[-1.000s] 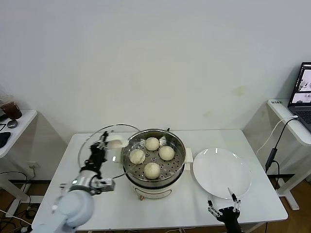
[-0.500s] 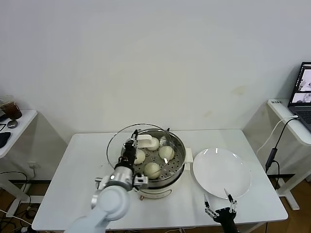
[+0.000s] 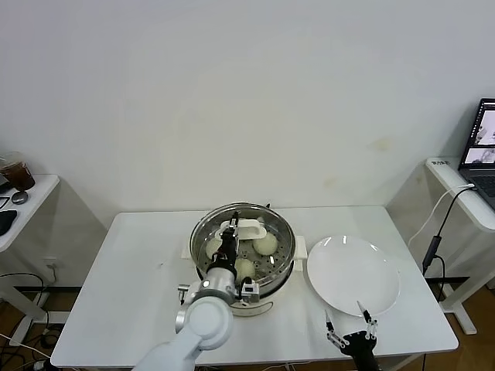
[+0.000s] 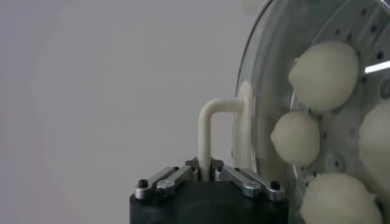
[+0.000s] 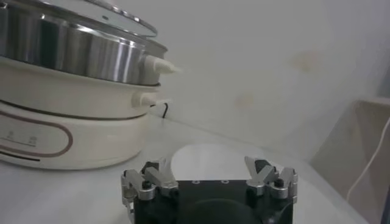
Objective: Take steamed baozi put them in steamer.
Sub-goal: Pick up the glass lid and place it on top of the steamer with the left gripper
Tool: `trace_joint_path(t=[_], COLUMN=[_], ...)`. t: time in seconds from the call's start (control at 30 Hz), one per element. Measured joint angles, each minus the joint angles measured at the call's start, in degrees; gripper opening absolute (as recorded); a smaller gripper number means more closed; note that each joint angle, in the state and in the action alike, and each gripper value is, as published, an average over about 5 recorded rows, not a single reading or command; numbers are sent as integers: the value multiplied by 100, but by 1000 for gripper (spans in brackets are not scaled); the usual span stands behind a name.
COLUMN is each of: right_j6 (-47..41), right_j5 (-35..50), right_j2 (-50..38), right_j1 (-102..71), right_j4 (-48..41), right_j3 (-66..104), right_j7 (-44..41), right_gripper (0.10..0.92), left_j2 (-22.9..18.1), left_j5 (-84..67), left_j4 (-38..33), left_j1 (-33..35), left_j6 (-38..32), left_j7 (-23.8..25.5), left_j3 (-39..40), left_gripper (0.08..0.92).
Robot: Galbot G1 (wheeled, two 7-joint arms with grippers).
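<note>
Our left arm reaches forward over the table [image 3: 116, 270], its left gripper [image 3: 227, 241] clenched on the white handle [image 4: 210, 131] of the glass lid [image 3: 242, 232], which sits over the steamer [image 3: 244, 297] directly beneath the pincer. Under the glass, below and around the pincer, lie the steamed baozi [image 4: 323, 74] on the perforated tray (four of them in the wrist view). Our right arm waits low at the near table edge, its right gripper [image 3: 349, 334] released and holding nothing, the white plate [image 3: 352, 274] just beyond it.

white table [image 3: 116, 309], steamer [image 3: 255, 301], plate [image 3: 353, 276]
</note>
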Motion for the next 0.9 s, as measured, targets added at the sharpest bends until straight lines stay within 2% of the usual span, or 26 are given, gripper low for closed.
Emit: trace_joint_path(t=[0.77, 0.9], right_j6=[31, 32], right_j5=[-50, -57], right_j2=[12, 11], right_j1=[-32, -38], right_j4=[-32, -23], right_j3=[-12, -19], right_j7=[-4, -4], right_gripper=[823, 823], left_j2=[-251, -267], left_j5=[187, 118], left_j4=[257, 231], left_j1=[95, 144], left_j6=[-41, -48], left_j7=[-111, -155], left_j3=[28, -9], left_gripper=[173, 218])
